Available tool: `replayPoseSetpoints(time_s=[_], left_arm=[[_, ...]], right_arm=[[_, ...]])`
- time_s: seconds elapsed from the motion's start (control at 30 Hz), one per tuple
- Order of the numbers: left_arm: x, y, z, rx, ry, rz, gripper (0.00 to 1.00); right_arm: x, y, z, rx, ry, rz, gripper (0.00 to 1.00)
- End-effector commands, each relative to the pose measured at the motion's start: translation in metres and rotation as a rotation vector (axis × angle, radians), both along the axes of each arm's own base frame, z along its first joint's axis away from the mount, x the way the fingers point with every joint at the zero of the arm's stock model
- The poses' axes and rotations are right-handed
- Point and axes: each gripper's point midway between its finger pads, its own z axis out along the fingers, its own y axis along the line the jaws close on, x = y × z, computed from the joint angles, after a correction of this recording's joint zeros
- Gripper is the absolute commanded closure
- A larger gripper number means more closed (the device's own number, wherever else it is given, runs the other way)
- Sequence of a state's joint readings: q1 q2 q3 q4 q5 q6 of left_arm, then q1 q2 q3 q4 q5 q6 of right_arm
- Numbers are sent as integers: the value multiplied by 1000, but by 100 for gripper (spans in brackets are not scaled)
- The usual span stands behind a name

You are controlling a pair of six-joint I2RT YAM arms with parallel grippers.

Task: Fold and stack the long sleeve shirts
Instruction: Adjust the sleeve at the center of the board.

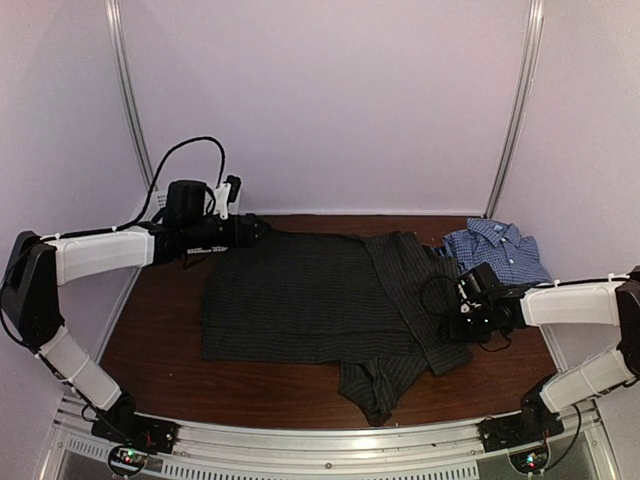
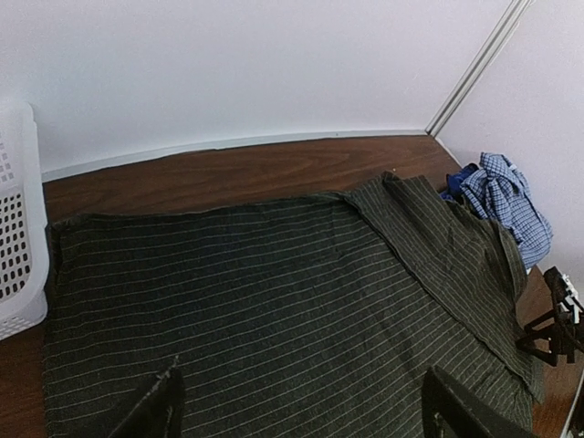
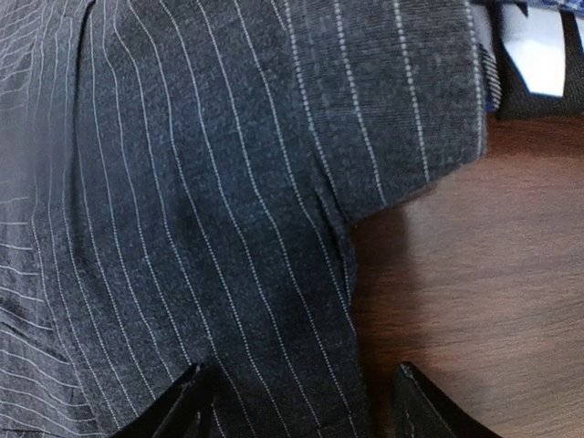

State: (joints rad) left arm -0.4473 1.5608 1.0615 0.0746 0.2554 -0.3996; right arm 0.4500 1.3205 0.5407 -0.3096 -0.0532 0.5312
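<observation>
While the black pinstriped shirt [image 1: 290,295] lies spread across the middle of the wooden table [image 1: 160,345], one sleeve folded over its right side, we see the left gripper [image 2: 301,406] hovering at its far left corner, fingers wide apart and empty. The right gripper [image 3: 297,401] hangs low over the shirt's right edge, likewise released, one finger above cloth and the other above bare wood. A blue checked shirt [image 1: 500,250] lies at the far right corner, and a white mesh basket [image 2: 14,228] stands at the left.
</observation>
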Motion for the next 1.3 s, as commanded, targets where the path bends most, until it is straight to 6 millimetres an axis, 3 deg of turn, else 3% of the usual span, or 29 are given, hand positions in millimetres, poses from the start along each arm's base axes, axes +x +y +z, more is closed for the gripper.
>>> replayPoseSetpoints(time_s=[0.0, 0.17, 0.37, 0.53, 0.7, 0.9, 1.07, 1.17, 1.27], left_arm=[[-1, -7, 16, -38, -50, -20, 9], [-1, -7, 8, -32, -36, -22, 8], [0, -6, 5, -24, -29, -12, 8], [1, -2, -2, -2, -18, 5, 8], [1, 4, -10, 33, -10, 31, 8], [1, 8, -14, 48, -6, 43, 8], [-2, 13, -11, 58, -4, 62, 8], [-5, 14, -7, 51, -9, 65, 8], [-8, 16, -6, 50, -9, 67, 7]], right_arm=[[-12, 6, -10, 64, 22, -2, 36], [-17, 9, -2, 113, -10, 0, 63], [-12, 12, 25, 146, -78, 5, 97], [2, 21, 58, 179, -138, 32, 100], [29, 46, 112, 269, -251, 98, 100], [104, 86, 213, 327, -456, 184, 100], [202, 95, 263, 339, -577, 142, 100], [261, 93, 262, 356, -585, 95, 100], [308, 96, 234, 376, -552, 68, 100]])
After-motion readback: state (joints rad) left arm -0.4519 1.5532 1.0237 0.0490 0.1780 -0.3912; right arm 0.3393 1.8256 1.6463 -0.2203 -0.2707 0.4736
